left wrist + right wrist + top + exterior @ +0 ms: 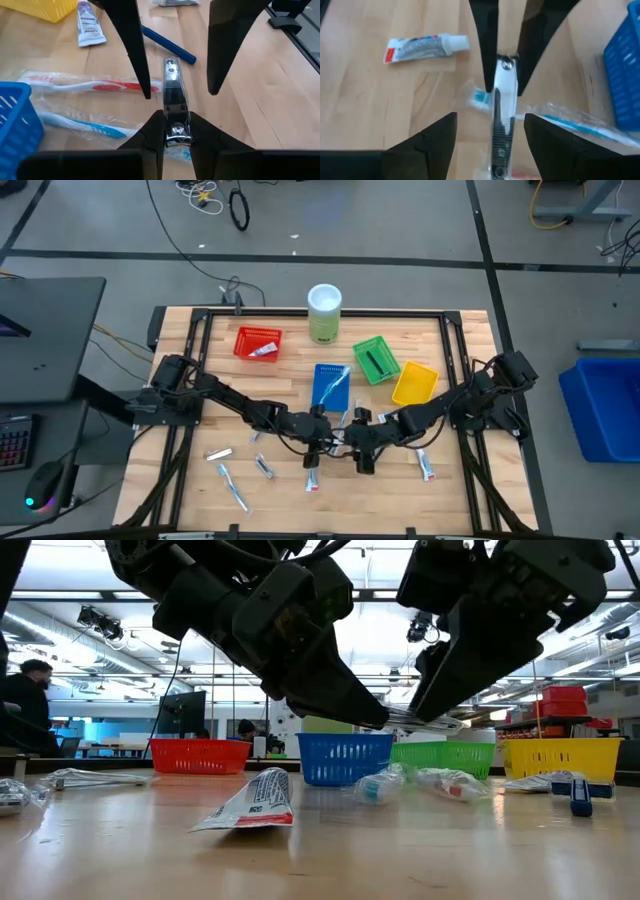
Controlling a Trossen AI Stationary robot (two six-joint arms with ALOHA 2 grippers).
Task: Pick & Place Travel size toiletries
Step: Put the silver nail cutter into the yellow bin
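A silvery nail clipper hangs in the air between my two grippers, over the table's middle. My left gripper is shut on one end of it. My right gripper is open. Its fingers stand on either side of the clipper's other end without touching it. Below lie wrapped toothbrushes, a white tube and a dark blue stick. More small toiletries lie near the table's near edge. My left gripper pinches the nail clipper's rivet end between its two fingers, coming from the table's left and slanting down. The clipper sticks out ahead along the fingers, about level, lifted clear of the table.
Red, blue, green and yellow mesh baskets stand toward the far side, with a tall pale-green canister behind them. A tube lies on the near table. People show in the room beyond.
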